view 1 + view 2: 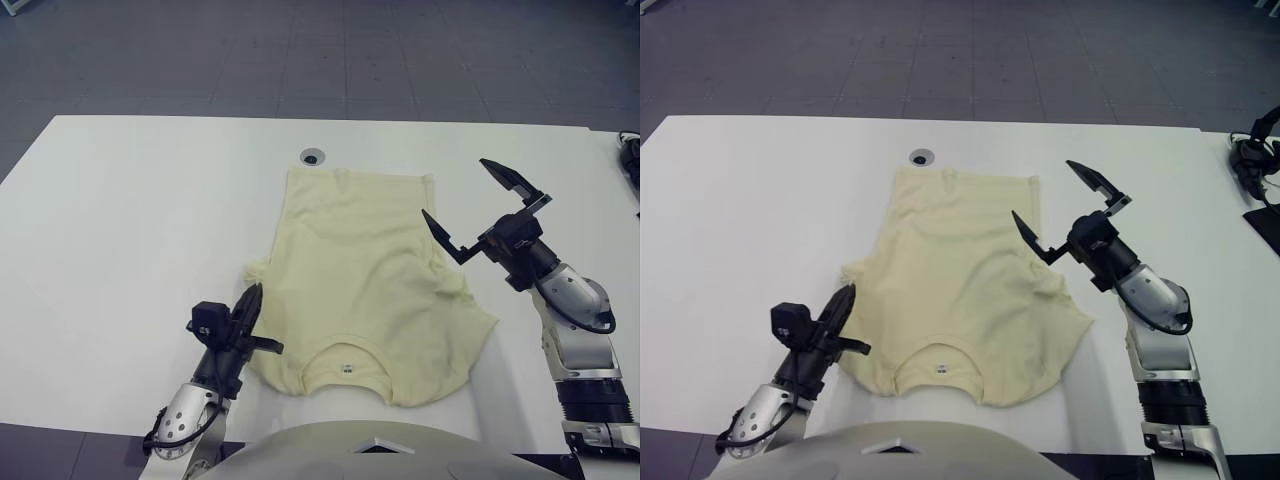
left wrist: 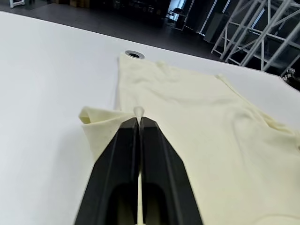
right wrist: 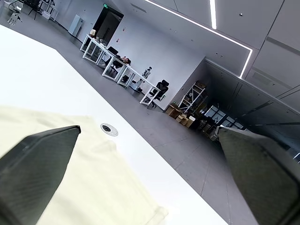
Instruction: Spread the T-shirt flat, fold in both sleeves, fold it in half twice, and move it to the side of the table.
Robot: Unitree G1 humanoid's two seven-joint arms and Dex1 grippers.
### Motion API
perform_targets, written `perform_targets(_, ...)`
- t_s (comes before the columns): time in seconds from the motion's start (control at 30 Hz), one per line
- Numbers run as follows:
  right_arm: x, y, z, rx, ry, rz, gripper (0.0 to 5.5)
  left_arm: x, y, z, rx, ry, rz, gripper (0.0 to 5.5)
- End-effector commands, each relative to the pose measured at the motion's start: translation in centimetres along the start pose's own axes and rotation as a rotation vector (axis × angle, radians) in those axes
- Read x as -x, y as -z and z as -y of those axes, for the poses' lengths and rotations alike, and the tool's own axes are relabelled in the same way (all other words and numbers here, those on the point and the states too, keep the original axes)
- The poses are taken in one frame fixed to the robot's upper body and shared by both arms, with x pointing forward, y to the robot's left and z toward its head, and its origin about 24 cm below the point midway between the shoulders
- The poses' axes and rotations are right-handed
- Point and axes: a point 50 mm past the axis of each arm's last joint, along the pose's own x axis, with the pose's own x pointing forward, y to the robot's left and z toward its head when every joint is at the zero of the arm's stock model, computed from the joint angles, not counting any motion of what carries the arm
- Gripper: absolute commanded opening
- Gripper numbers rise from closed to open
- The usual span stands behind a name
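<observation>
Collar: lowest part of the frame, neck opening facing the robot, lying flat on the white table.
T-shirt: pale yellow, centre of the frame, body running up toward the far edge; mostly spread, with wrinkles on its right half.
Left gripper: lower left, low over the table at the shirt's left edge. Jaws clenched, with a sliver of cloth caught between them and a small peak of fabric at the very tip (clearest from the left wrist).
Left sleeve: bunched into a loose curl just beyond that gripper, not laid flat.
Right sleeve: lower right, fanned outward, not folded in.
Right gripper: right of centre, held above the shirt's right side, jaws released and spread wide, touching nothing.
Hem: upper centre, fairly straight.
Cable hole: just past the hem's left corner.
Risk, grip: the pinch looks thin, so the cloth may slip out under a firm pull.
Risk, drag: nothing pins the body, so I judge a sideways tug could slide the whole shirt and deepen the wrinkles.
</observation>
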Motion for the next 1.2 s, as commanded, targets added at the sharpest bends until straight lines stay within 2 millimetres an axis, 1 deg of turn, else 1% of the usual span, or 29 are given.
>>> perform_targets(0.03, 0.2, 0.4, -0.2, 0.0, -0.009, -0.021, 5.4, -0.1, 0.7, 1.2, -0.161, 0.12, -0.032, 0.04)
perform_targets(0.13, 0.4, 0.5, -0.3, -0.001, -0.009, -0.026, 5.4, -0.2, 0.6, 1.6, -0.234, 0.184, -0.031, 0.04)
perform_targets(0.37, 0.5, 0.5, -0.3, -0.002, -0.003, -0.028, 5.4, -0.3, 1.9, 1.7, -0.365, 0.256, -0.087, 0.04)
perform_targets(0.5, 0.6, 0.6, -0.2, -0.001, -0.001, -0.032, 5.4, 0.0, 2.5, 2.4, -0.444, 0.343, -0.113, 0.04)
perform_targets(0.63, 0.6, 0.6, -0.2, -0.001, 0.003, -0.034, 5.4, -0.1, 2.6, 2.3, -0.511, 0.353, -0.116, 0.04)
perform_targets(0.97, 0.7, 0.7, -0.2, -0.006, 0.012, -0.037, 5.4, -0.2, 2.4, 2.2, -0.543, 0.365, -0.113, 0.04)
perform_targets(1.0, 0.7, 0.8, -0.1, -0.013, 0.015, -0.038, 5.4, -0.3, 2.4, 2.2, -0.542, 0.363, -0.114, 0.26)
perform_targets(1.07, 0.9, 0.8, 0.1, -0.046, 0.027, -0.044, 5.4, -0.3, 2.4, 2.4, -0.523, 0.382, -0.111, 0.44)
perform_targets(1.2, 1.8, 1.2, 0.4, -0.151, 0.026, -0.079, 5.4, -0.1, 2.2, 2.8, -0.496, 0.42, -0.105, 1.17)
